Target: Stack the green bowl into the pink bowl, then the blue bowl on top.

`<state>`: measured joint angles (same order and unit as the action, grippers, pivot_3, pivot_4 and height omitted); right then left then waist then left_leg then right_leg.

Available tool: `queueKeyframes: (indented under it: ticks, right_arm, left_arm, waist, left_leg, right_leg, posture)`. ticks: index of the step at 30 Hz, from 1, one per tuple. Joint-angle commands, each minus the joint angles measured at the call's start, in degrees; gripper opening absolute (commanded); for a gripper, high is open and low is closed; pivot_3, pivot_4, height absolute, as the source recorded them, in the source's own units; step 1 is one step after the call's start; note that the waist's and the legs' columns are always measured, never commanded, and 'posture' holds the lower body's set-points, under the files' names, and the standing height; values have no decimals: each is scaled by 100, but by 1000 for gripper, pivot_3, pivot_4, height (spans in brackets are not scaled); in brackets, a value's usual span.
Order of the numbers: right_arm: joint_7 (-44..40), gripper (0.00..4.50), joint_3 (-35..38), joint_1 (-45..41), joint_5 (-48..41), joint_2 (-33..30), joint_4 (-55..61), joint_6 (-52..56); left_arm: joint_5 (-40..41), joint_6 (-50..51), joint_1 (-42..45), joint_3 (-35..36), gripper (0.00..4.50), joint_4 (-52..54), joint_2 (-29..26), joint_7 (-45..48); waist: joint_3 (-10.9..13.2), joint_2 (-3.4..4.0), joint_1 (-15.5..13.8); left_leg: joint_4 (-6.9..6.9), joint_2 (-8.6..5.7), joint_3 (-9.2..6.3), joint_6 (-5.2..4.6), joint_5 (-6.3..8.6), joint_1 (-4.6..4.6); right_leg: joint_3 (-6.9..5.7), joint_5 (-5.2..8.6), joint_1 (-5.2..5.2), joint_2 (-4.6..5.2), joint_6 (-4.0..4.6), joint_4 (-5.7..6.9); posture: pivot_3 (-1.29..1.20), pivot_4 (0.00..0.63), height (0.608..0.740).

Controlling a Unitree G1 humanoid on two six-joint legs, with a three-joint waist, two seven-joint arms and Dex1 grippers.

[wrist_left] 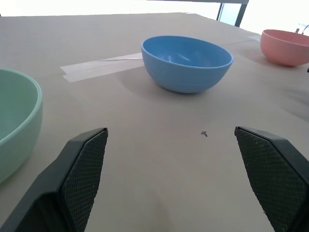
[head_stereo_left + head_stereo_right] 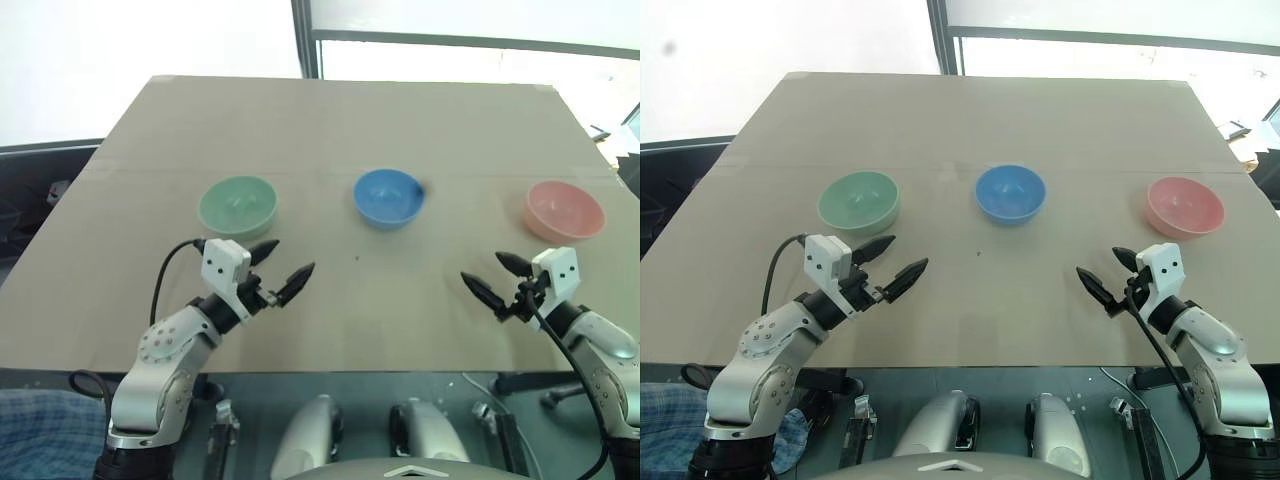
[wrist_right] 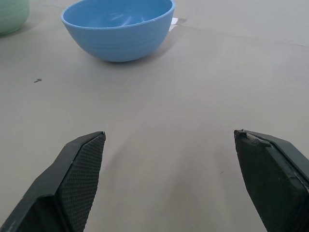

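three bowls sit apart in a row on a table, with both robot claws empty and spread wide in front of them.

the green bowl (image 2: 237,204) is at the left, the blue bowl (image 2: 388,197) in the middle and the pink bowl (image 2: 564,210) at the right, all upright on the brown table (image 2: 340,120) and none touching. the left gripper (image 2: 283,269) hovers just in front of the green bowl with its jaws apart, holding nothing. the right gripper (image 2: 497,277) hovers in front of the pink bowl, also spread and empty. nothing is stacked yet. a likely later step is for the left gripper to pinch the green bowl's near rim, one finger inside and one outside, lift it well clear, carry it over the blue bowl and lower it level into the pink one.
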<state>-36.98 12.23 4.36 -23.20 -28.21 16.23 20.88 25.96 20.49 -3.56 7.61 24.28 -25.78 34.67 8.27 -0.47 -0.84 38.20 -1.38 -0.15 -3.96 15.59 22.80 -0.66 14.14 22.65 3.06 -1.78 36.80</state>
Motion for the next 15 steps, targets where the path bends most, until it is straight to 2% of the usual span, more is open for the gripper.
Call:
queueKeyframes:
  ticks: [1,15]
  right_arm:
    - [-38,4500,48,-64,-6,-66,67,-157]
    - [-4,4500,35,-23,72,-124,122,-171]
  left_arm:
    - [30,-177,52,75,4446,231,-24,17]
    - [64,-250,67,-35,4446,153,16,112]
  waist:
    - [0,0,0]
    - [0,0,0]
  left_leg:
    - [0,0,0,0,0,0]
    - [0,0,0,0,0,0]
  right_leg:
    - [0,0,0,0,0,0]
    - [0,0,0,0,0,0]
  posture:
    - [0,150,740]
    - [0,150,740]
